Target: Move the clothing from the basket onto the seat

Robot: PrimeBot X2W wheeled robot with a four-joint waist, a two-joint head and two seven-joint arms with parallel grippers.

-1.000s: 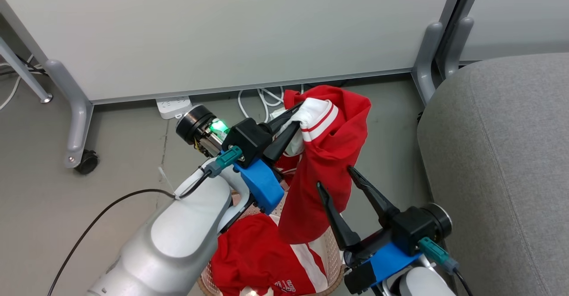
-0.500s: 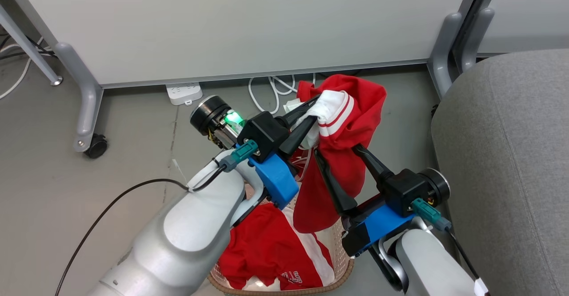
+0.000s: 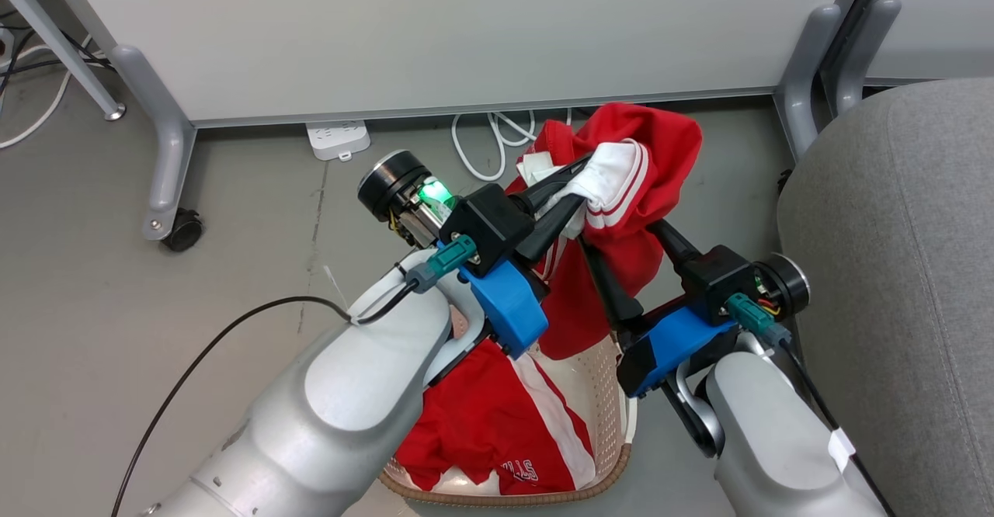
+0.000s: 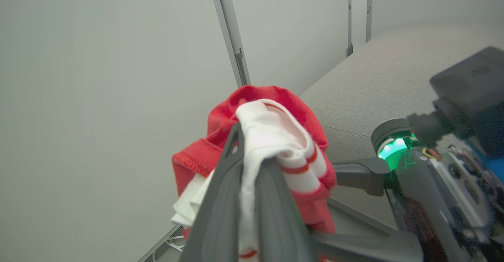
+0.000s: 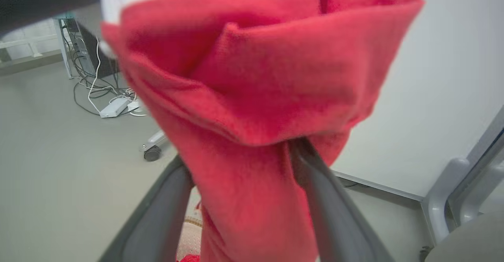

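**Inspector:** Left gripper, report.

**Robot:** My left gripper (image 3: 578,183) is clamping fully shut on the white, red-striped cuff of the lifted red garment (image 3: 648,133). That garment is hanging at the upper centre of the head view, above the basket (image 3: 609,474).

**Inspector:** Right gripper?

**Robot:** My right gripper (image 3: 621,237) is standing wide open. Its two fingers are straddling the hanging red cloth just below the cuff. In the right wrist view the cloth is brushing both fingers, but I am not pinching it.

**Inspector:** The other clothing?

**Robot:** The second red garment (image 3: 474,431), with a white stripe and white lettering, is lying crumpled inside the basket at the bottom centre of the frame.

**Inspector:** The seat?

**Robot:** The seat (image 3: 893,230) is occupying the right edge of the frame, near the basket. The lifted garment is hanging to its left, apart from it.
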